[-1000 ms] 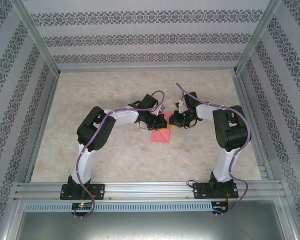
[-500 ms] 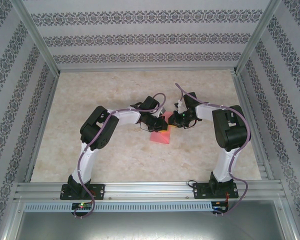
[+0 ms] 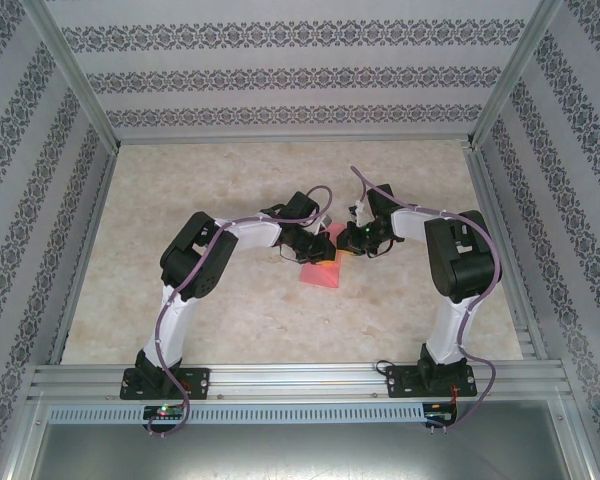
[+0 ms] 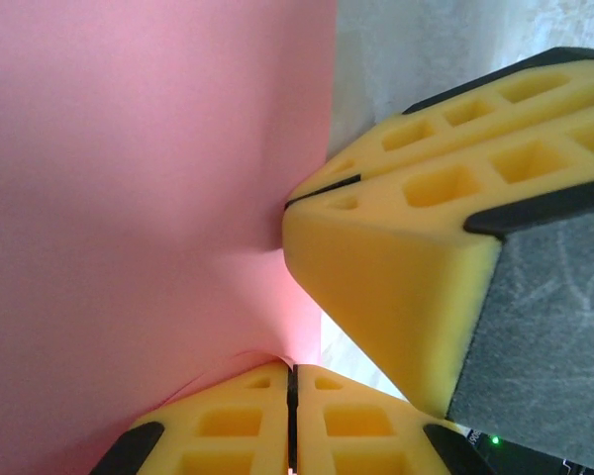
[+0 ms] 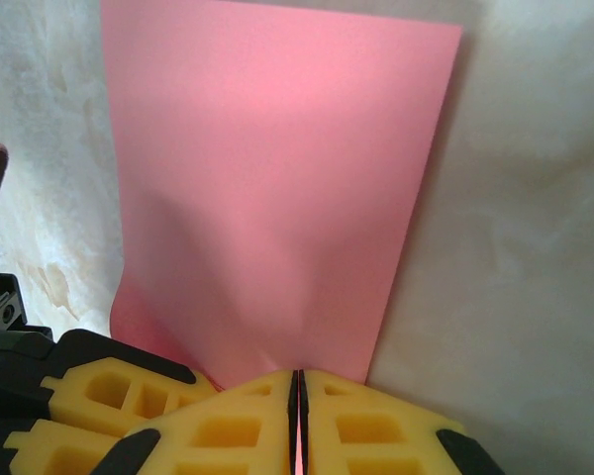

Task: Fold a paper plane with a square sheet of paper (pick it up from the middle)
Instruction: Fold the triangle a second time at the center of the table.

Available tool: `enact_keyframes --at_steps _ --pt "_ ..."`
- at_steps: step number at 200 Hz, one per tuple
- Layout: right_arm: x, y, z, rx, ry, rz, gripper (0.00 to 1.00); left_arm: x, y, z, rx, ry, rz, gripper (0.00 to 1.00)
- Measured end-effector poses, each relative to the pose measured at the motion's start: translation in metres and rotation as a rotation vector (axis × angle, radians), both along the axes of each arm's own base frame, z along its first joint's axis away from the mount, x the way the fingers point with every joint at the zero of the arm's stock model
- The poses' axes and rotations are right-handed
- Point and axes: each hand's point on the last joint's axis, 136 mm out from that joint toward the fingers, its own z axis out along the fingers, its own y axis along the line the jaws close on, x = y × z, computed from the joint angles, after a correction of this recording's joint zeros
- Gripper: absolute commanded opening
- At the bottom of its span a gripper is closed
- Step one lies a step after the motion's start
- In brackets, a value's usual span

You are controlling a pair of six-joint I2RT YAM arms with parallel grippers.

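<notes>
We've got the thin salmon-pink paper sheet (image 3: 322,272) mid marbled beige table (image 3: 180,200); left gripper (image 4: 292,386) and right gripper (image 5: 298,386) each have jaws clamped on one edge, side by side, probably to steady a fold.

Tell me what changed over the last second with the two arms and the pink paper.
The left arm shifted slightly toward the right arm, and the near part of the sheet of paper sank from a raised peak to a flatter shape. Nothing was taken or let go: the left gripper and right gripper stay shut on the sheet, close together. The right arm held its place.
</notes>
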Motion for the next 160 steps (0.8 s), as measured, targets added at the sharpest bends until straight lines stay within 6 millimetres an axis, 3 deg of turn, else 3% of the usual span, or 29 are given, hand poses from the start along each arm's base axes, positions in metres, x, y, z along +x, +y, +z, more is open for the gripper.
enact_keyframes --at_steps 160 --pt "0.0001 0.0000 0.0000 0.000 0.000 0.000 0.12 -0.0001 -0.0012 -0.0022 -0.005 0.004 -0.005 0.12"
